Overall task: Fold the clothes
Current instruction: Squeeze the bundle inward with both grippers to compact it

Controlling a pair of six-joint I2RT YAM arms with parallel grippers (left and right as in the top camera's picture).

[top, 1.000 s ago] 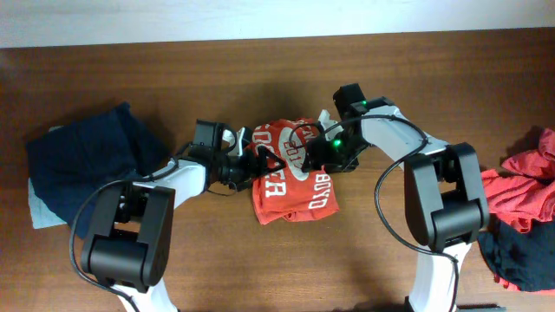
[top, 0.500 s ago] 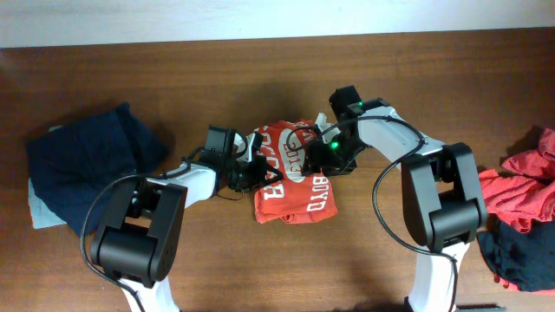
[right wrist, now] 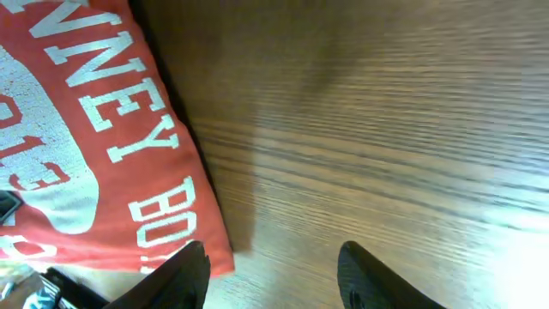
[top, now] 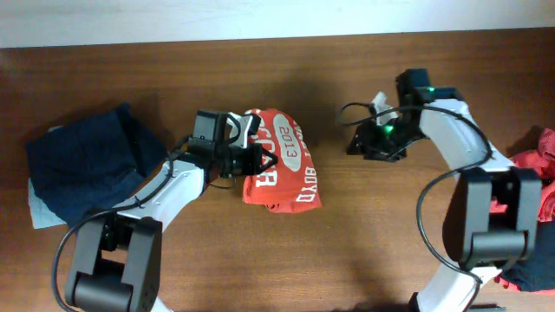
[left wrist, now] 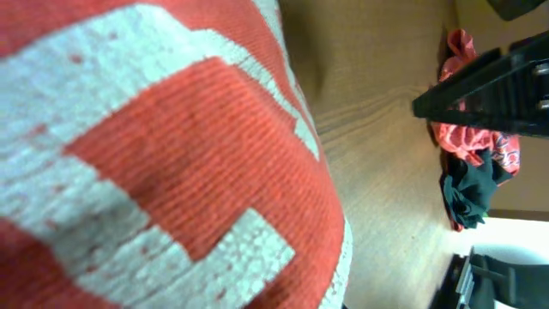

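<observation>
**Shirt in the left end effector, right one free**

On the overhead view I see the shirt [top: 279, 160] lying near the middle of the counter [top: 364, 234] — red, with white lettering, bunched into a rough upright rectangle rather than laid flat. My left end effector [top: 249, 159] sits at the shirt's left edge and is clamped on the fabric there. The left wrist camera backs this up: the shirt [left wrist: 154, 154] fills about the left half of the frame, its knit and cracked white print pressed right up to the lens, so its own fingers are hidden.

My right end effector [top: 362, 142] is off to the right of the shirt, apart from it and over bare wood. From the right wrist I see its two dark fingers [right wrist: 184, 273] spread wide with nothing between them — only the counter [right wrist: 386, 129] below, and the shirt's [right wrist: 77, 146] hem with its lettering at the left of the frame.

A navy pile [top: 87, 160] lies at the counter's left end. A red pile [top: 531, 178] with dark cloth under it lies at the right end, well apart from the shirt.
</observation>
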